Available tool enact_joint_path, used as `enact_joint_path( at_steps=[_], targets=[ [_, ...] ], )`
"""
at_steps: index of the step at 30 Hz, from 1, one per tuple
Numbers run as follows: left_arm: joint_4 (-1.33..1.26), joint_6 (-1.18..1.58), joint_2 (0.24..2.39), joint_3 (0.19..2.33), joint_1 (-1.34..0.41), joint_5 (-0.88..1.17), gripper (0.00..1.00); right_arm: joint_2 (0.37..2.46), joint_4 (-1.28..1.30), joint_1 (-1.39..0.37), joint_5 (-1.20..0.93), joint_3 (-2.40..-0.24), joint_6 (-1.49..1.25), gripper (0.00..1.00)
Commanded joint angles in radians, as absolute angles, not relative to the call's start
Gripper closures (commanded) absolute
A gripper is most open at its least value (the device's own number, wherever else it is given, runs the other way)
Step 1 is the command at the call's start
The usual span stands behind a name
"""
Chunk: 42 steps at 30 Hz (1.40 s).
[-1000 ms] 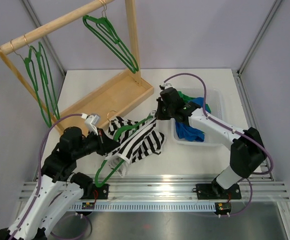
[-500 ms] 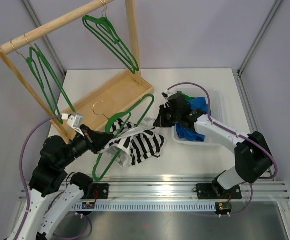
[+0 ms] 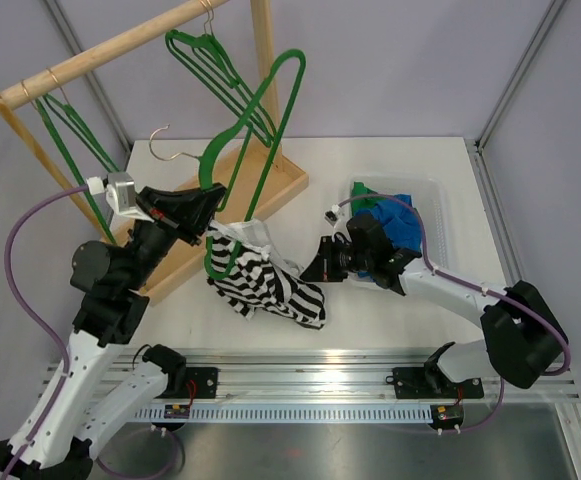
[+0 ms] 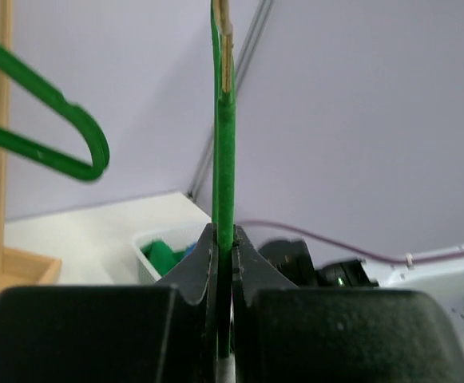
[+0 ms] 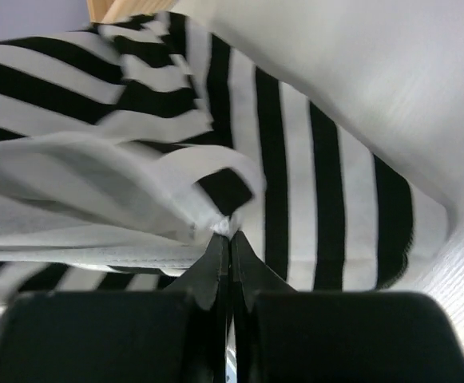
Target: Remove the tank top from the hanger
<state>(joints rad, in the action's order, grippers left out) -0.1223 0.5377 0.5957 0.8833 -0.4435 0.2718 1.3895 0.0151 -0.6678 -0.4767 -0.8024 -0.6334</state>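
Observation:
My left gripper [image 3: 206,205] is shut on a green hanger [image 3: 258,120] and holds it high above the table; the hanger's bar [image 4: 224,159] runs upright between the jaws in the left wrist view. The black-and-white striped tank top [image 3: 270,285] still hangs from the hanger's low end and trails onto the table. My right gripper [image 3: 315,270] is shut on the tank top's edge [image 5: 224,219] at its right side, low by the table.
A wooden rack [image 3: 120,45] stands at the back left with more green hangers [image 3: 220,70] on its rail and a wooden base tray [image 3: 220,195]. A clear bin [image 3: 435,205] of blue and green clothes sits at the right.
My left gripper has lifted the hanger up and back from the table. The tank top has stretched out below it. My right gripper has moved down and forward with the tank top's edge.

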Motion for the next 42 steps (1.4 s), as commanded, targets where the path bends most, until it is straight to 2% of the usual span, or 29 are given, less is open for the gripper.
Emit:
enact_joint_path(
  at_steps=[1, 8, 15, 19, 24, 26, 31, 33, 34, 37, 42],
  targets=[
    [-0.465, 0.427, 0.655, 1.031, -0.445, 0.154, 1.0, 1.367, -0.03, -0.67, -0.462, -0.701, -0.67, 1.0],
    [-0.586, 0.341, 0.752, 1.123, -0.445, 0.095, 1.0, 1.251, -0.086, -0.689, -0.473, -0.571, -0.738, 1.0],
    [-0.583, 0.347, 0.706, 1.088, -0.445, -0.037, 1.0, 1.025, 0.255, -0.687, -0.267, -0.676, -0.628, 1.0],
    [-0.619, 0.36, 0.661, 1.029, -0.445, -0.141, 1.0, 0.901, 0.366, -0.687, -0.187, -0.758, -0.546, 1.0],
    [-0.716, 0.391, 0.681, 0.976, -0.445, -0.089, 1.0, 0.824, 0.154, -0.687, -0.542, -0.77, -0.593, 1.0],
    [-0.709, 0.402, 0.727, 0.994, -0.445, 0.026, 1.0, 0.83, 0.092, -0.687, -0.682, -0.801, -0.649, 1.0],
    [-0.637, 0.411, 0.816, 1.063, -0.446, 0.279, 1.0, 0.81, 0.067, -0.687, -0.742, -0.877, -0.611, 1.0],
    [-0.609, 0.416, 0.805, 1.048, -0.449, 0.22, 1.0, 0.781, 0.134, -0.687, -0.71, -0.896, -0.553, 1.0],
    [-0.603, 0.411, 0.786, 1.028, -0.451, 0.128, 1.0, 0.772, 0.173, -0.689, -0.677, -0.916, -0.531, 1.0],
    [-0.518, 0.405, 0.701, 0.968, -0.454, -0.036, 1.0, 0.767, 0.325, -0.687, -0.507, -0.945, -0.46, 1.0],
    [-0.251, 0.365, 0.631, 1.035, -0.456, -0.158, 1.0, 0.81, 0.338, -0.687, -0.512, -0.95, -0.448, 1.0]
  ],
)
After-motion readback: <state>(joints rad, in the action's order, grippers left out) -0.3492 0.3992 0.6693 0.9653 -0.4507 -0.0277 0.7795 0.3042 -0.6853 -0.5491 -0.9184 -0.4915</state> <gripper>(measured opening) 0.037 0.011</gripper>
